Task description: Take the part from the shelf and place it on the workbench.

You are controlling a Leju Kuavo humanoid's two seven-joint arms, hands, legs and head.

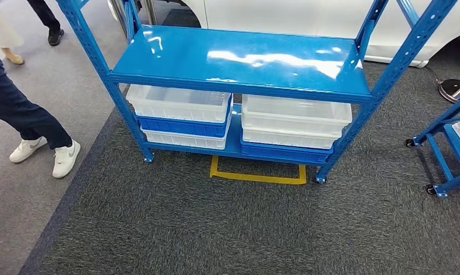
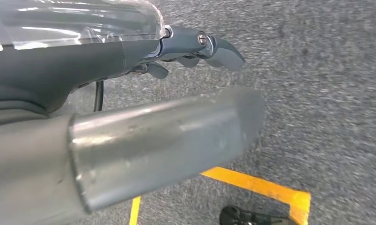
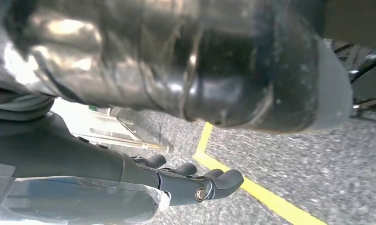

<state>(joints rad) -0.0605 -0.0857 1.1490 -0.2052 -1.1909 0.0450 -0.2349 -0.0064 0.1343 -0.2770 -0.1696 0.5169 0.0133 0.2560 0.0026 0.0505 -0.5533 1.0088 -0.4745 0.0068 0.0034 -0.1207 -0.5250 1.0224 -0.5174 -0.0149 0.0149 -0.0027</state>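
We stand before the shelf (image 1: 239,63), at the approach step, with no reach begun. Both arms hang over the carpet (image 1: 216,229): the left hand (image 2: 195,49) and right hand (image 3: 195,180) hold nothing, fingers loosely curled; how far apart they are we cannot tell. Ahead of the hands, the stacked bins (image 1: 181,114) may hold the part, which we cannot make out. We judge the next move needs a forward reach.

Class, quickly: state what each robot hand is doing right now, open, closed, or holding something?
Left hand: holds nothing; fingers hang over grey carpet, open.
Right hand: holds nothing; fingers curled inward, shut.
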